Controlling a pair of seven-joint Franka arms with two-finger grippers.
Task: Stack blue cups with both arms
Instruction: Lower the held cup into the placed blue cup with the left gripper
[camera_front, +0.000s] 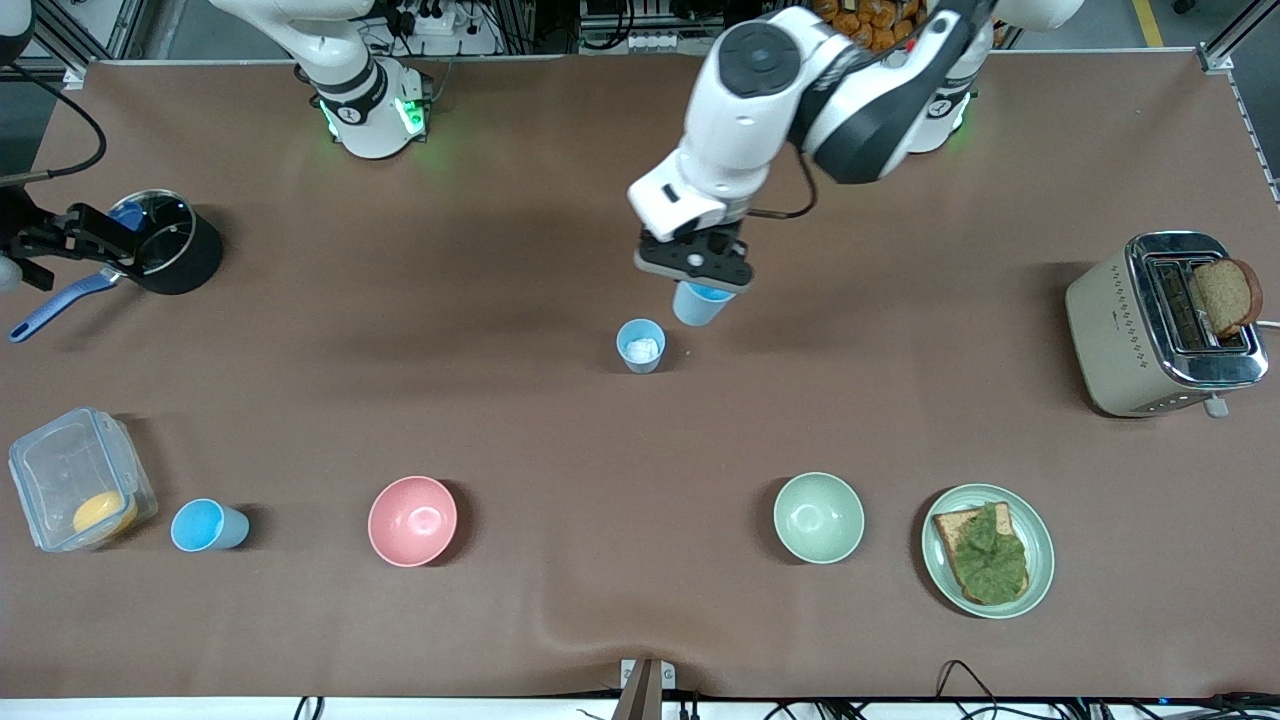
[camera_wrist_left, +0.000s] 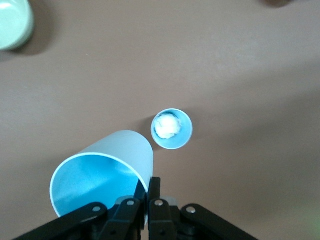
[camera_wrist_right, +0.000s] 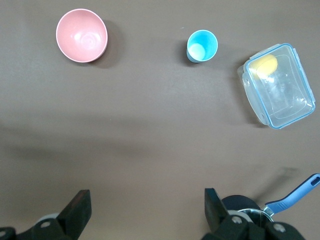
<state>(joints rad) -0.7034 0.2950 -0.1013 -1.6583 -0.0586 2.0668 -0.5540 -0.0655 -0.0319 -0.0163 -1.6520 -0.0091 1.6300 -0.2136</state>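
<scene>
While left gripper (camera_front: 700, 272) pinches tilted blue cup (camera_front: 699, 303) | right gripper (camera_wrist_right: 145, 212) wide open, empty

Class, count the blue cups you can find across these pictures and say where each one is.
3. One is gripped by the left hand above the table's middle; one stands beside it with something white inside; one stands between the clear box and pink bowl.

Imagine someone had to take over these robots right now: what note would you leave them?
Left gripper: shut on the rim of a blue cup, tilted in the air just beside the middle cup.
Right gripper: open and empty, waiting by the black pot.
Middle cup: upright mid-table, something white inside.
Third cup: upright between the clear food box and the pink bowl.
Done: one cup lifted.
Left: nothing stacked yet; third cup untouched.
</scene>
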